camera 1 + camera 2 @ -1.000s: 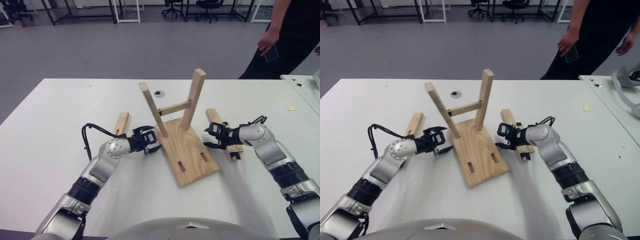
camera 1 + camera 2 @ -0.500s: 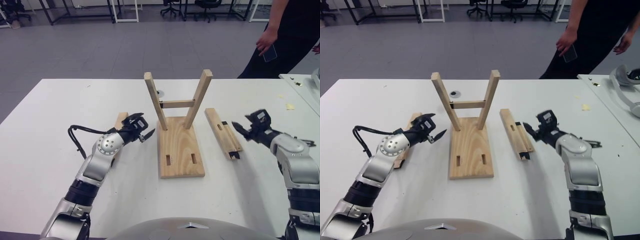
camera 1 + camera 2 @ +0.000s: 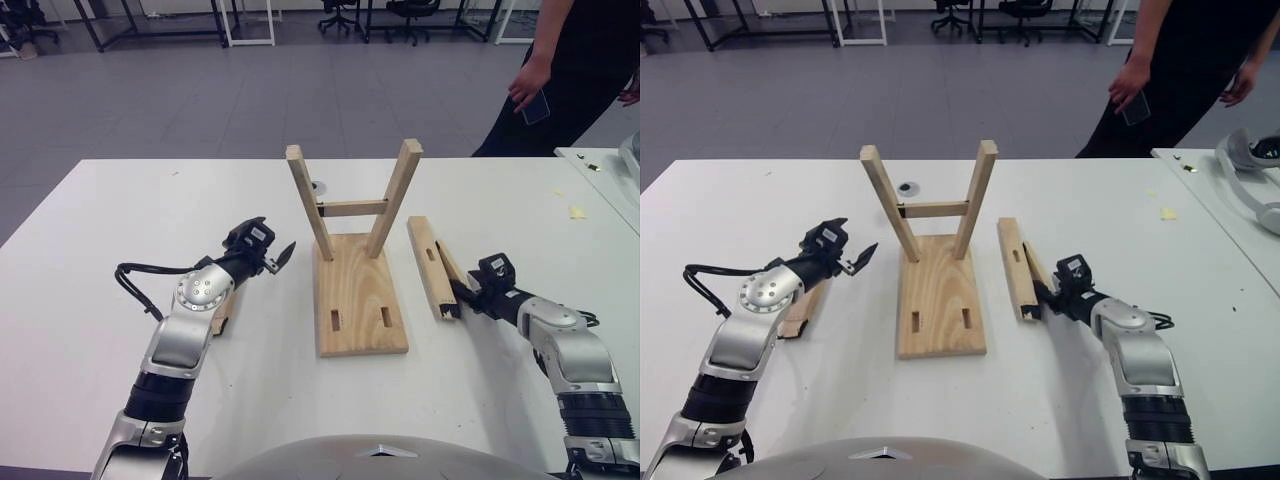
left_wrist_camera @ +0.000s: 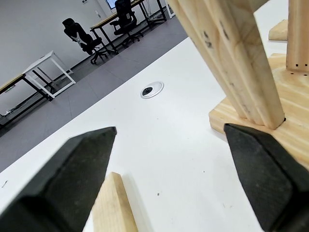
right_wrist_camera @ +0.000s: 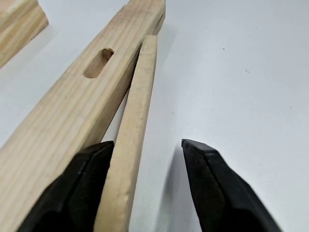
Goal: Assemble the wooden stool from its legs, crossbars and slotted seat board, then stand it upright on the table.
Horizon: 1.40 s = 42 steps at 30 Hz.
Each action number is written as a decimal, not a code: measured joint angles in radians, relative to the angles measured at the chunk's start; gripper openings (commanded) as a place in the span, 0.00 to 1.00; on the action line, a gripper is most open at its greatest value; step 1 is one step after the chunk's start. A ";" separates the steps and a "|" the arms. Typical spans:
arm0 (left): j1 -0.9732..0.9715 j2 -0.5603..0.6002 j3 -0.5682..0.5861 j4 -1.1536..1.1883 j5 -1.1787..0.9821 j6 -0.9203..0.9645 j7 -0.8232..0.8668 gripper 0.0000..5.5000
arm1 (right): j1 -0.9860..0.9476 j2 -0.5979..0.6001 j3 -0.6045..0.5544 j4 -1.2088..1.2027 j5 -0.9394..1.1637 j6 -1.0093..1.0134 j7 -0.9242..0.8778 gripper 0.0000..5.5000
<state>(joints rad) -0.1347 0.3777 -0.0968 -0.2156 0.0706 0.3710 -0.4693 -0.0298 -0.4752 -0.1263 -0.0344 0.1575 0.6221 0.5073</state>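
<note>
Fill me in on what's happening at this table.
A half-built stool. The seat board lies flat with two legs and a crossbar standing from its far end; two near slots are empty. The right gripper, open, straddles the near end of a thin crossbar lying against a loose leg. The left gripper hangs open left of the board, by another loose leg.

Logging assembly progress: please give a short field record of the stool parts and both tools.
seat board: flat on table, two slots empty
fitted: two legs with crossbar, standing in board
loose right: slotted leg, thin bar alongside
loose left: another leg
left tool: open, over that leg's end
right tool: open around thin bar's near end
</note>
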 measured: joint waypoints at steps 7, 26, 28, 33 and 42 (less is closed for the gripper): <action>0.012 -0.001 0.011 -0.077 -0.020 0.039 0.004 0.75 | 0.006 0.043 -0.013 0.004 0.012 -0.028 -0.042 0.16; -0.449 -0.200 0.313 -0.257 -1.411 0.411 0.102 0.75 | -0.466 0.046 -0.175 -0.471 0.986 0.254 -0.023 0.08; -0.492 -0.196 0.298 -0.259 -1.480 0.414 0.107 0.75 | -0.500 0.060 -0.122 -0.499 1.030 0.268 -0.031 0.08; -0.492 -0.172 0.271 -0.254 -1.523 0.410 0.124 0.60 | -0.481 0.012 -0.112 -0.508 1.119 0.277 -0.062 0.08; -0.333 -0.086 0.265 -0.309 -1.556 0.404 0.133 0.49 | -0.477 -0.013 -0.148 -0.476 1.205 0.221 -0.147 0.08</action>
<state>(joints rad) -0.4674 0.2914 0.1687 -0.5242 -1.4852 0.7749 -0.3359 -0.5073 -0.4885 -0.2742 -0.5101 1.3624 0.8434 0.3605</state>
